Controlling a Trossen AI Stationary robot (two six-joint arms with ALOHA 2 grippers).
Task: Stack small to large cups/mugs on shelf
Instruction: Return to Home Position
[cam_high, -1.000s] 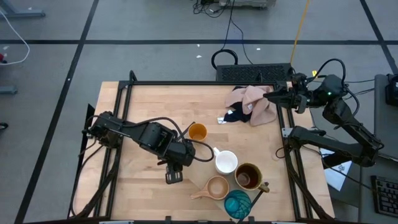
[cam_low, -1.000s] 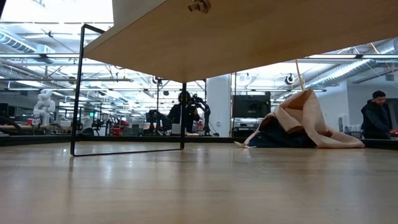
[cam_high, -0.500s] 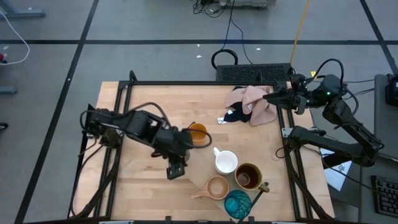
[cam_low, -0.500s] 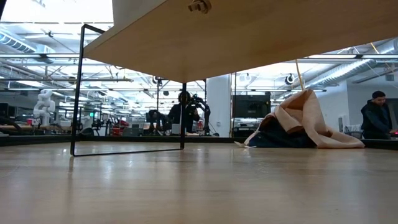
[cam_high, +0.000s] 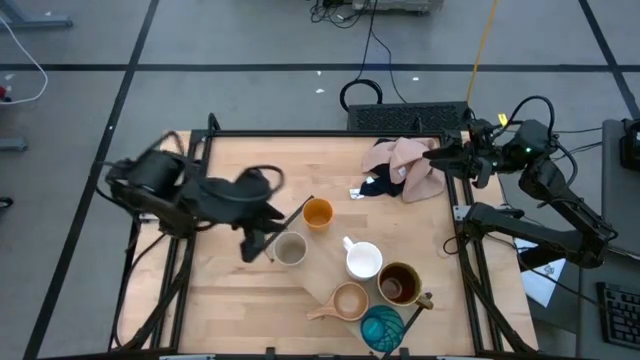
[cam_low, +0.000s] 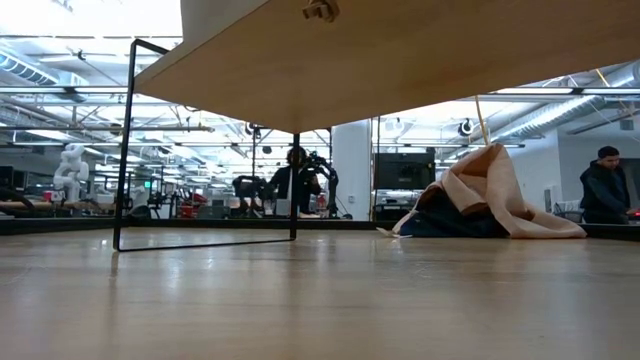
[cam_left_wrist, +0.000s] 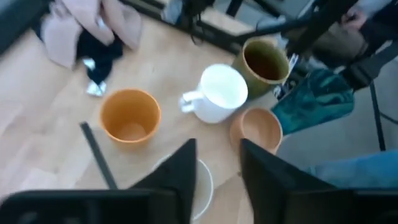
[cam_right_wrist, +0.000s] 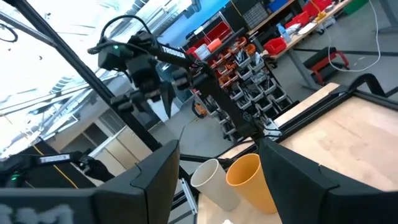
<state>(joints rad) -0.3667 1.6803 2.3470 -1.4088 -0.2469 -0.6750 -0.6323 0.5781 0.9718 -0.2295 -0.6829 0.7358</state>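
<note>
6 cups are seen standing upright, mouths up, on the shelf (cam_low: 400, 60) in 2 rows: orange cup (cam_high: 318, 212), white handled mug (cam_high: 364, 261) and dark brown handled mug (cam_high: 398, 283); then beige-grey cup (cam_high: 291, 249), tan handled cup (cam_high: 349, 300) and teal glazed cup (cam_high: 381, 327). Each is judged rigid, light, slick and breakable, best pinched across 1 rim wall, its long axis being vertical. The left gripper (cam_left_wrist: 216, 149) is held parted and empty near the beige-grey cup. The right gripper (cam_right_wrist: 219, 149), partly open and empty, is parked by the pink cloth (cam_high: 410, 160).
</note>
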